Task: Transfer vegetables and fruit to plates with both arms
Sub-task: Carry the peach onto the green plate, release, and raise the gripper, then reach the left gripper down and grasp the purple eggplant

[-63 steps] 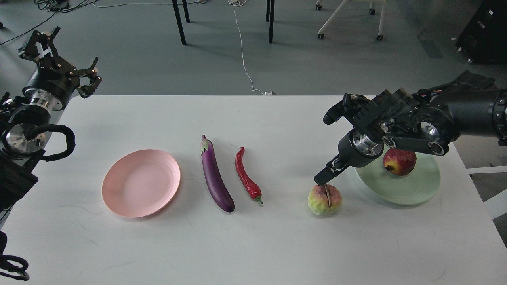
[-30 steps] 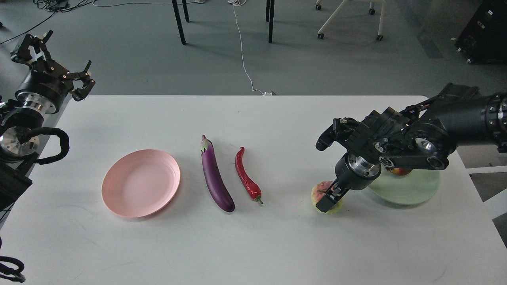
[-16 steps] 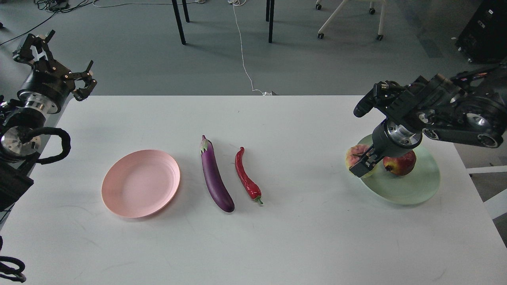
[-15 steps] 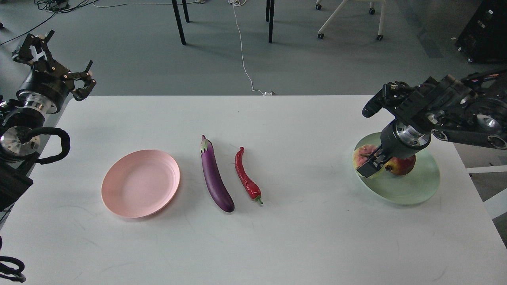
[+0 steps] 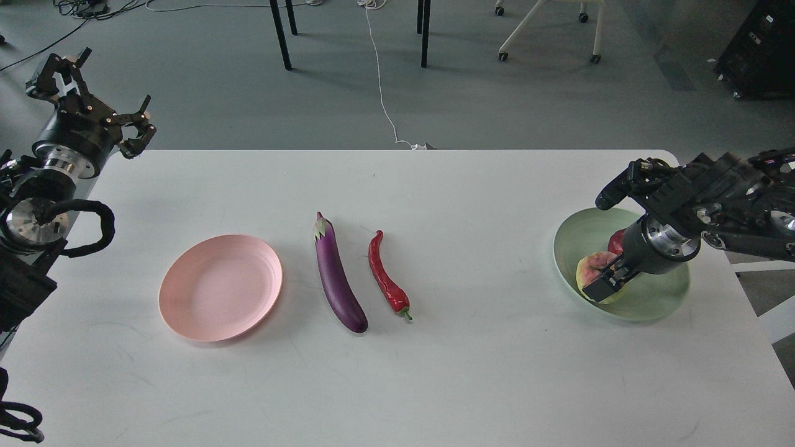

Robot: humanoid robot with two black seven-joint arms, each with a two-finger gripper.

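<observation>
Right claw (image 5: 605,284): closed on lumpy fruit (image 5: 593,269), now over green plate (image 5: 621,264), moved from bench (image 5: 435,372); pomegranate (image 5: 617,240) mostly hidden behind the wrist. Left claw (image 5: 99,93): raised off the bench's corner, fingers spread, empty. Eggplant (image 5: 338,282), chili (image 5: 387,276), pink plate (image 5: 221,287): unmoved, unobstructed.

Grey-green floor (image 5: 534,105) beyond a white table (image 5: 435,372); black table legs (image 5: 281,34), a white cable (image 5: 380,81), a white wheeled chair (image 5: 546,28), a black cabinet (image 5: 761,49).
</observation>
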